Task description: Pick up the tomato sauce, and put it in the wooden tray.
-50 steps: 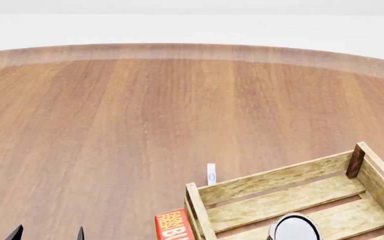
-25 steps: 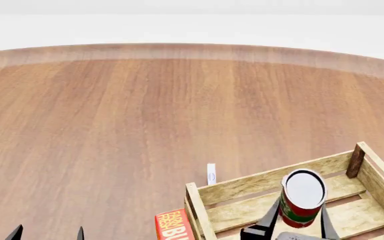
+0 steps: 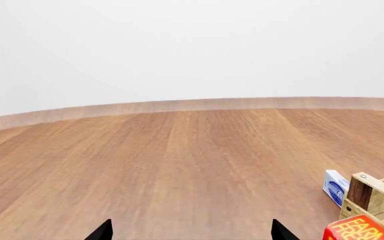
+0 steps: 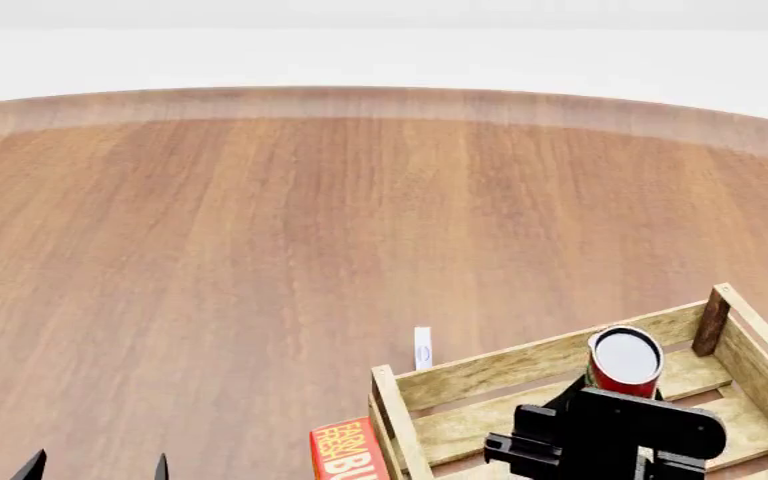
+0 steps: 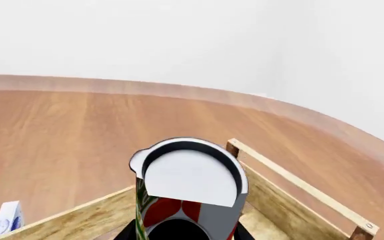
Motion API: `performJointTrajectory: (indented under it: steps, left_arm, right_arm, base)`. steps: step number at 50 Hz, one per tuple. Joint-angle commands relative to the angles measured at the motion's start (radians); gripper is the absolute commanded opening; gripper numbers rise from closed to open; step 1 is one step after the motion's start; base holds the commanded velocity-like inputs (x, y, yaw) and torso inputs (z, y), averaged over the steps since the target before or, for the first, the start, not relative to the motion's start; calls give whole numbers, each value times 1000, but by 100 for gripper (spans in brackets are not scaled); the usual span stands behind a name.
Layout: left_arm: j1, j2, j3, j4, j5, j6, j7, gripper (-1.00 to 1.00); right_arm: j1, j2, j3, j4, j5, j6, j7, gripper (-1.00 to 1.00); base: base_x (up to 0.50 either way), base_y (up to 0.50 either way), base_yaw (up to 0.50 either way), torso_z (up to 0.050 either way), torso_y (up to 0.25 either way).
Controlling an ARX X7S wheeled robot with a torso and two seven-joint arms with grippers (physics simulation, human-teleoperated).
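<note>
The tomato sauce can (image 4: pixel 624 362), red label with a silver-white top, is held in my right gripper (image 4: pixel 618 395) over the far part of the wooden tray (image 4: pixel 531 358). In the right wrist view the can (image 5: pixel 192 180) fills the middle, with dark fingers (image 5: pixel 128 232) on both sides and the tray's pale slat rails (image 5: pixel 292 182) around it. I cannot tell whether the can touches the tray floor. My left gripper (image 4: pixel 97 468) is open and empty at the near left, low over the table; it also shows in the left wrist view (image 3: pixel 192 235).
A red box (image 4: pixel 344 452) stands against the tray's left end and shows in the left wrist view (image 3: pixel 362 232). A small white-and-blue box (image 4: pixel 423 347) lies just beyond the tray's far rail. The round wooden table's far edge (image 4: pixel 384 100) curves across the back.
My right gripper has carried the can up from the lower edge of the head view and farther over the tray, and its black wrist has come into view. The left gripper has not moved.
</note>
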Motion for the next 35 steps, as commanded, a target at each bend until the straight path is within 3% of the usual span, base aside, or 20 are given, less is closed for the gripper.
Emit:
performJointTrajectory:
  steps: [1,35]
  left_arm:
    - [-1,-1,4,-4,0,4,-3,100]
    - [-7,-6,14,-14,-5,11,-11,100]
  right_arm:
    - [110,-24,19,268,-10,-58,-38,-100]
    - [204,-41,38,517,13,-151,-54,-100]
  base:
    - [0,0,0,0,0]
    - [0,0,0,0,0]
